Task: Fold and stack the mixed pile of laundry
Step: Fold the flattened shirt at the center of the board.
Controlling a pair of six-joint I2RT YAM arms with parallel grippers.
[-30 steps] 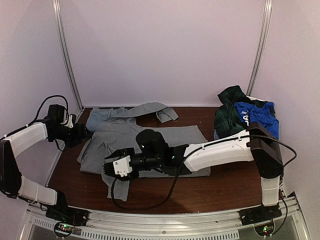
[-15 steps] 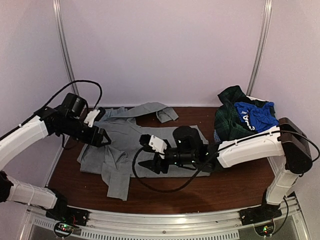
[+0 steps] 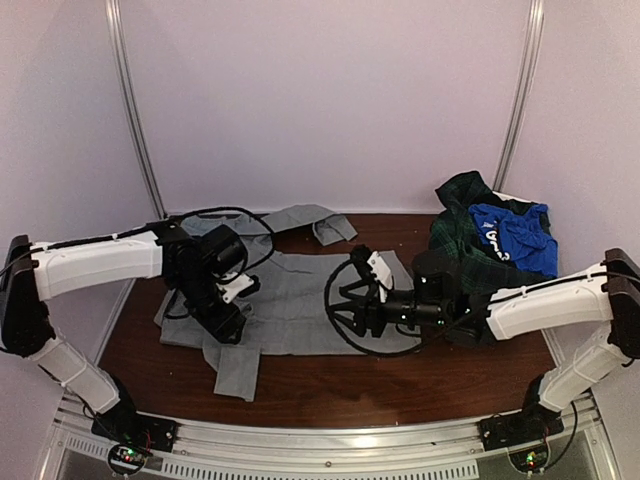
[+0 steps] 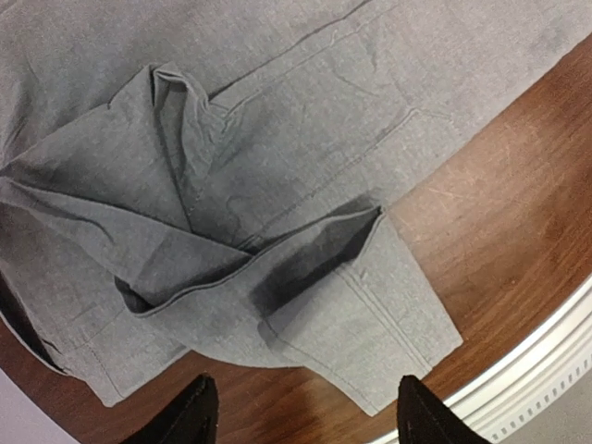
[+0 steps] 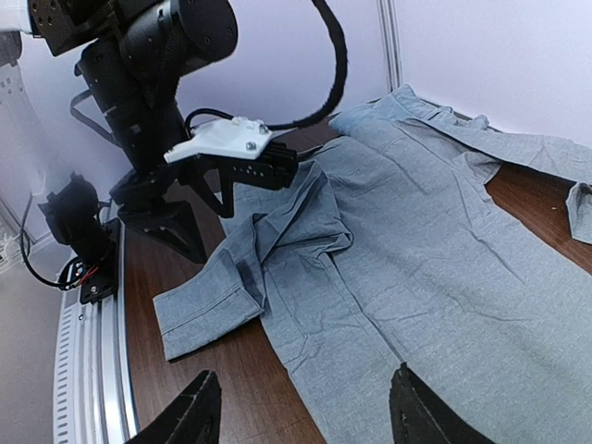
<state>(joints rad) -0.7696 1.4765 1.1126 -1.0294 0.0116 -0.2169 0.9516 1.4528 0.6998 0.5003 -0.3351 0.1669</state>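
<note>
A grey shirt (image 3: pixel 300 290) lies spread flat on the table, with one sleeve folded in and its cuff (image 3: pixel 238 370) sticking out toward the near edge. The mixed laundry pile (image 3: pixel 470 235), dark plaid with a bright blue piece (image 3: pixel 515 232), sits at the back right. My left gripper (image 3: pixel 224 326) hovers open and empty over the shirt's left part; the cuff (image 4: pixel 370 314) and rumpled sleeve fold (image 4: pixel 176 185) lie under it (image 4: pixel 301 421). My right gripper (image 3: pixel 345 302) is open and empty above the shirt's right half (image 5: pixel 444 268), facing the left gripper (image 5: pixel 180 227).
The brown table (image 3: pixel 450 370) shows bare wood along the near edge. A metal rail (image 3: pixel 330 445) runs along the front. The shirt's other sleeve (image 3: pixel 315 220) lies at the back. White walls and frame posts (image 3: pixel 135 120) close in the sides.
My right arm has pulled back to the right, away from the near-left sleeve. My left arm has swung in from the far left to above the shirt's left part.
</note>
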